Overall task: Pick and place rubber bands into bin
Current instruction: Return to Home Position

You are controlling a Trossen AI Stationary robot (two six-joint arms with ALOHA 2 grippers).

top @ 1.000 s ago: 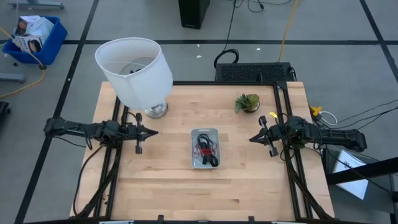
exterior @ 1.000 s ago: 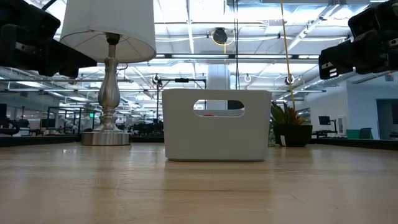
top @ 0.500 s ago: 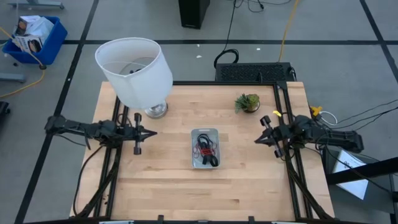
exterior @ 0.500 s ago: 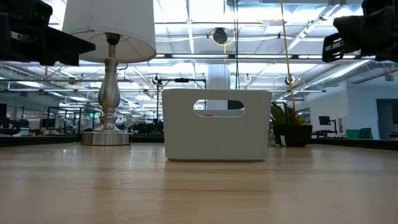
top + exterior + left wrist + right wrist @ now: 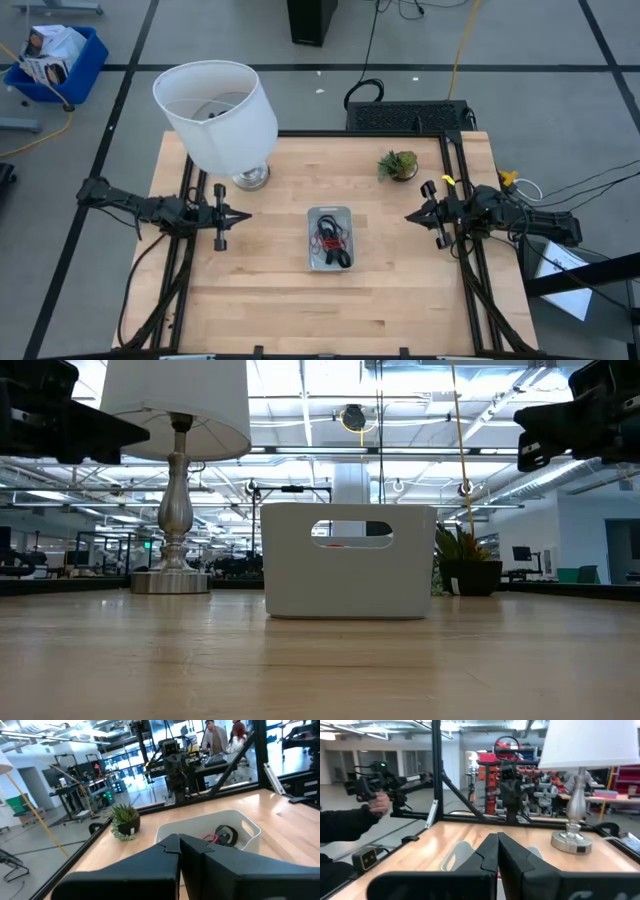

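The bin [image 5: 330, 209], a small white tray, stands at the table's middle. Several black and red-orange rubber bands [image 5: 330, 242] lie inside it. It also shows in the low view [image 5: 350, 575] and the left wrist view [image 5: 210, 826], where bands [image 5: 222, 834] show over its rim. My left gripper [image 5: 248, 214] hovers left of the bin, shut and empty, pointing at it. My right gripper [image 5: 408, 216] hovers right of the bin, shut and empty, pointing at it. Their shut fingers show in the wrist views [image 5: 179, 840] [image 5: 497, 840].
A lamp with a white shade [image 5: 215, 115] stands at the far left on a silver base [image 5: 250, 178]. A small potted plant [image 5: 398, 165] stands at the far right. A person's hand [image 5: 375, 800] holds a control arm beyond the table. A blue crate [image 5: 55, 60] is on the floor.
Both grippers have stayed beside the bin, the left on its left and the right on its right. Both have risen slightly and stayed shut. The bin and bands have not moved.
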